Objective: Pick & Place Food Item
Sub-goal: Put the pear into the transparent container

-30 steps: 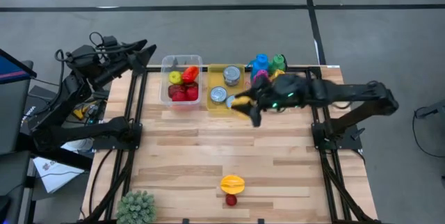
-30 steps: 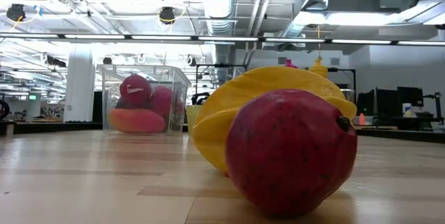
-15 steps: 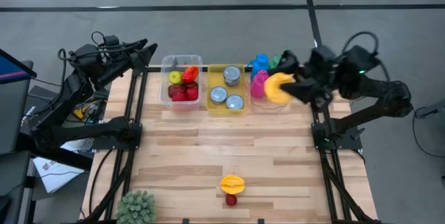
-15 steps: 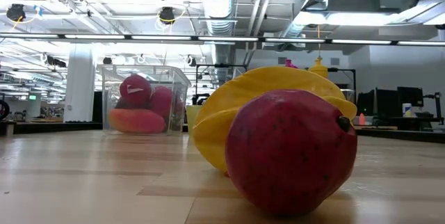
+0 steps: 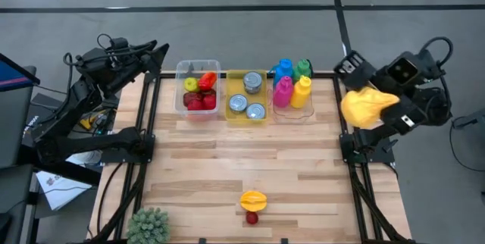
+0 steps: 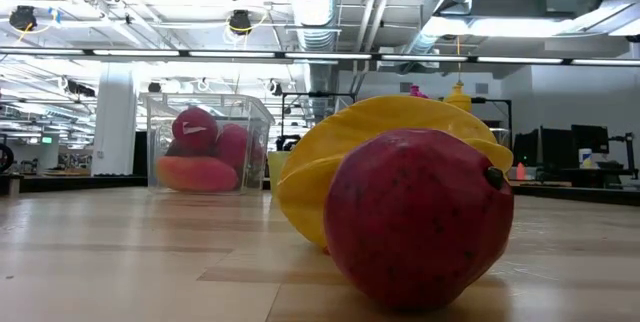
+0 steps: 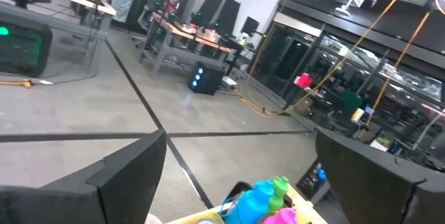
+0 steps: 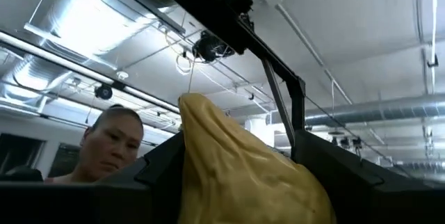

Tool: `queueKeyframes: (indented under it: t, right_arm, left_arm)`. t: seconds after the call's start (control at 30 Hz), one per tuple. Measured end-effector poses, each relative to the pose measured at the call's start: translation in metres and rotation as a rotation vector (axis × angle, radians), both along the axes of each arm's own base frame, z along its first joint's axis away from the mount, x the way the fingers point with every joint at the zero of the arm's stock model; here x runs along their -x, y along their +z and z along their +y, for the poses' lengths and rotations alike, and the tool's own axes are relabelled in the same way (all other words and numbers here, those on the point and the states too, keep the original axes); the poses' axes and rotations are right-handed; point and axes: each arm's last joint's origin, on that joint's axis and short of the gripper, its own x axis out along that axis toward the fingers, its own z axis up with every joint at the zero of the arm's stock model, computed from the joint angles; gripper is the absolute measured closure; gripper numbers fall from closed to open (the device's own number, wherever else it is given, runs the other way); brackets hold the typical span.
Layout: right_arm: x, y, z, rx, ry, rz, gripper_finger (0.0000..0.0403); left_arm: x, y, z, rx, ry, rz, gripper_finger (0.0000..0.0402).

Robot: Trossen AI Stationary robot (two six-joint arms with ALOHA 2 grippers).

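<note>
From low on the tabletop [image 5: 227,168], a dark red round fruit [image 6: 415,220] hides most of the yellow ridged fruit [image 6: 385,127] behind it. Far right, past the edge, the right gripper's [image 5: 379,107] fingers clasp a pale yellow lumpy food item [image 5: 365,106]. The left gripper [image 5: 155,51] is parked off the back-left corner, fingers spread.

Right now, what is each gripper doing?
Left gripper: jaws open, empty.
Right gripper: jaws closed on the yellow food item, off the table's right edge.

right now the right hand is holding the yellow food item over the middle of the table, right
Not quite. The right hand is holding the yellow food item, but off the table's right edge, not over the middle. The high view shows it.
</note>
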Motion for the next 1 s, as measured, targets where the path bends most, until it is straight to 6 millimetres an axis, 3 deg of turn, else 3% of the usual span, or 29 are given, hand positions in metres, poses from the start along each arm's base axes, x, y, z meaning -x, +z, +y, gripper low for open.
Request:
queueKeyframes:
  t: [0.1,0.43,0.57,0.67,0.8,1.0]
  right_arm:
    - [0.005,0.004,-0.001,0.003,-0.016,-0.078,0.0168]
    - [0.046,0.021,-0.004,-0.145,-0.184,-0.644,0.0168]
    - [0.052,0.023,-0.007,-0.140,-0.238,-0.710,0.0168]
    - [0.047,0.023,-0.013,-0.148,-0.322,-0.608,0.0168]
    - [0.024,0.018,-0.026,-0.240,-0.581,-0.341,0.0168]
    - [-0.021,-0.008,-0.060,-0.287,-0.872,0.072,0.0168]
  left_arm:
    - [0.000,0.000,0.000,0.001,0.010,0.000,0.0044]
    - [0.002,0.000,0.001,0.001,0.084,0.000,0.0044]
    - [0.002,0.000,0.002,0.001,0.092,0.001,0.0044]
    - [0.002,0.000,0.002,-0.002,0.092,0.006,0.0044]
    - [0.002,0.000,0.001,-0.016,0.093,0.027,0.0044]
    - [0.005,-0.003,0.000,-0.004,0.082,0.052,0.0044]
